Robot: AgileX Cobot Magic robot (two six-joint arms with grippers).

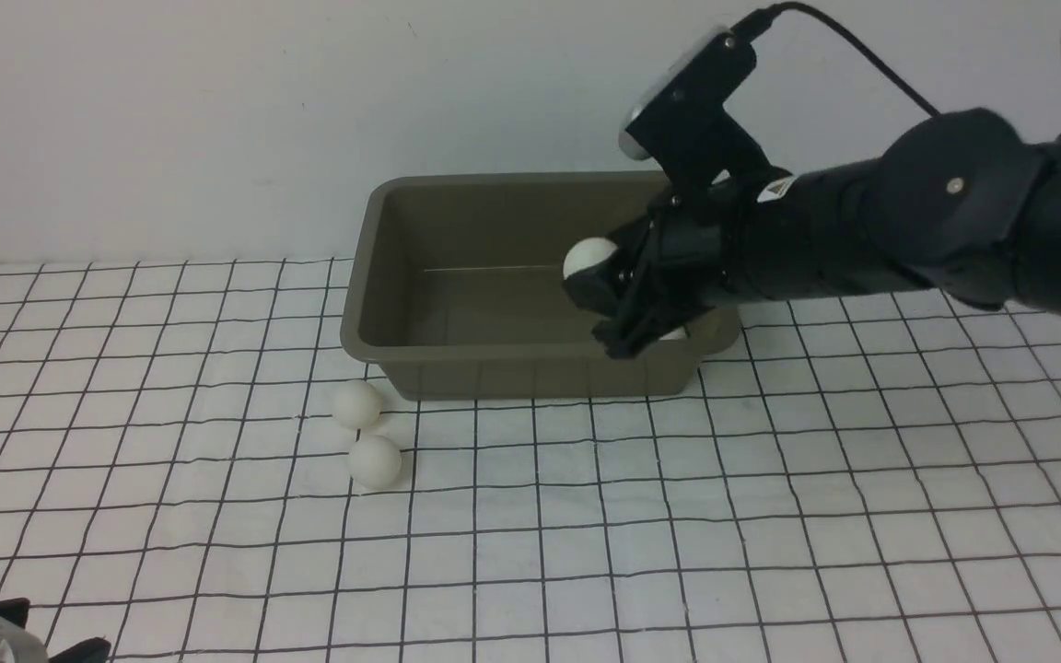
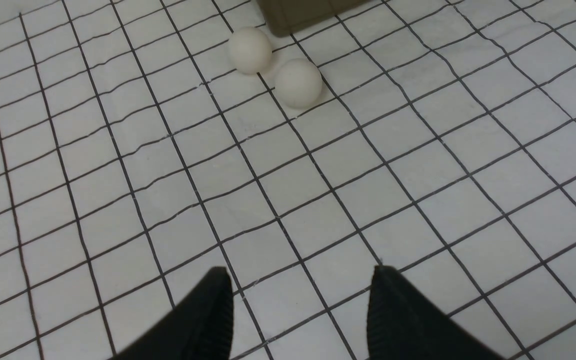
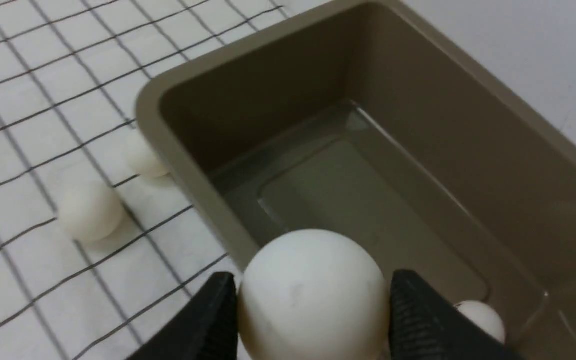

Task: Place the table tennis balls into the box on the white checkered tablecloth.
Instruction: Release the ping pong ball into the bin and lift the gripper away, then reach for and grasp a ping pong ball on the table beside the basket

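Note:
My right gripper (image 1: 606,299) (image 3: 313,285) is shut on a white table tennis ball (image 1: 588,256) (image 3: 313,295) and hangs over the right end of the olive-grey box (image 1: 383,341) (image 3: 468,115). Another ball (image 3: 480,319) lies on the box floor, half hidden behind a finger; a sliver of it (image 1: 673,334) shows under the gripper. Two more balls (image 1: 356,403) (image 1: 374,460) rest on the white checkered tablecloth (image 1: 770,516) by the box's front left corner, ball (image 2: 249,50) and ball (image 2: 298,82) in the left wrist view. My left gripper (image 2: 298,280) is open over bare cloth, low at the front left.
A pale wall (image 1: 217,110) stands right behind the box. The right arm (image 1: 954,221) reaches in from the right above the cloth. A corner of the box (image 2: 303,15) shows in the left wrist view.

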